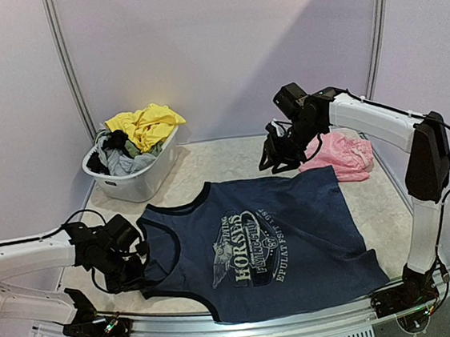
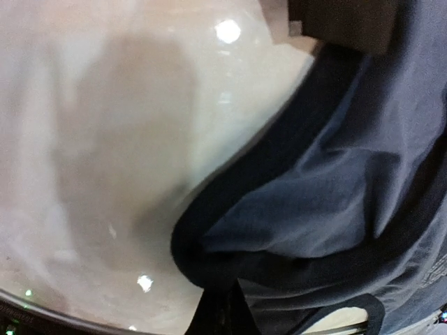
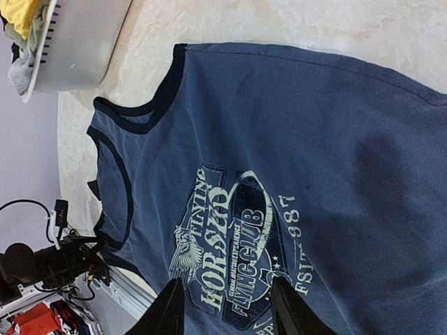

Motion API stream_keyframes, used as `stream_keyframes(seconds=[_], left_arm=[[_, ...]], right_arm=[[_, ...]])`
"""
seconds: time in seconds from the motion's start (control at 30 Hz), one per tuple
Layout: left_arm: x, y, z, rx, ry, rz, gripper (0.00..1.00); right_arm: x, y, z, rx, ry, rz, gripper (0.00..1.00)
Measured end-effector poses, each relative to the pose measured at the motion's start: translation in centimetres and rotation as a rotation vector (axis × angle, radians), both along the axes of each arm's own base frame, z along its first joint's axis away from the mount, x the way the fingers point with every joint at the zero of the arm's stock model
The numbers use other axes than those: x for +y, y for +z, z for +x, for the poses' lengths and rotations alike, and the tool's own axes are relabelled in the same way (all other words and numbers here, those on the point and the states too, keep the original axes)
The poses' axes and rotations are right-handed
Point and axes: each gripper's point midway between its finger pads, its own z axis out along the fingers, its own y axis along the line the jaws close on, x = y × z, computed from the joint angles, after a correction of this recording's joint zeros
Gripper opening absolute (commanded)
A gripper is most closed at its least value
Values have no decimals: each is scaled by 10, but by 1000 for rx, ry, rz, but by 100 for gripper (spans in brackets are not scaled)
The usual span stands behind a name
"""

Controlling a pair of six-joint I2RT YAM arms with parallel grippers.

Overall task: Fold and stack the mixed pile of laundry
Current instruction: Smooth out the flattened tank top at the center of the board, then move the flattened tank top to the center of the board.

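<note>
On the table [image 1: 208, 158], the tank top [image 1: 273, 244] lies spread flat, print up.
My left gripper [image 1: 131, 268] is clamped tight on its shoulder strap at the near left. My right gripper [image 1: 277, 161] hangs over the far hem, fingers [image 3: 167, 310] partly apart, holding nothing. The pink piece [image 1: 348, 154] lies just beside the top's far right corner. The yellow piece [image 1: 149, 124] and grey piece [image 1: 119, 159] are heaped in the tub [image 1: 134, 184], far left.
</note>
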Motion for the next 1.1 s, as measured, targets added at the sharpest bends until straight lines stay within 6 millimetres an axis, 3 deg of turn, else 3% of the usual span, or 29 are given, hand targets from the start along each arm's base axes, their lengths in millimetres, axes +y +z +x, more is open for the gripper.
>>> stream_keyframes(seconds=[0.13, 0.17, 0.23, 0.27, 0.33, 0.47, 0.57, 0.7, 0.83, 0.97, 1.1], left_arm=[[17, 34, 4, -52, 25, 70, 0], [19, 45, 7, -76, 32, 75, 4], [24, 57, 7, -99, 46, 85, 24], [27, 57, 5, -94, 50, 92, 37], [33, 52, -3, -60, 52, 115, 51], [41, 46, -15, -12, 71, 141, 52], [41, 61, -10, -45, 78, 134, 50], [23, 95, 17, -143, 38, 89, 48], [-3, 109, 50, -161, -56, 105, 46], [-38, 99, 90, -141, -157, 134, 44], [-69, 81, 128, -115, -227, 143, 43]], right_arm=[[0, -5, 0, 3, -2, 0, 42], [-1, -8, -1, 9, -3, -4, 42], [-2, -15, -2, 23, -8, -10, 41], [-2, -18, -3, 28, -11, -12, 41], [-2, -22, -3, 38, -17, -15, 41], [-2, -25, -1, 37, -23, -21, 41], [-10, -30, 1, 28, -45, -70, 40], [-42, -44, 1, 22, -111, -237, 39], [-79, -63, 0, 39, -181, -378, 38], [-116, -82, -4, 91, -221, -472, 36], [-130, -86, 13, 80, -236, -493, 35]])
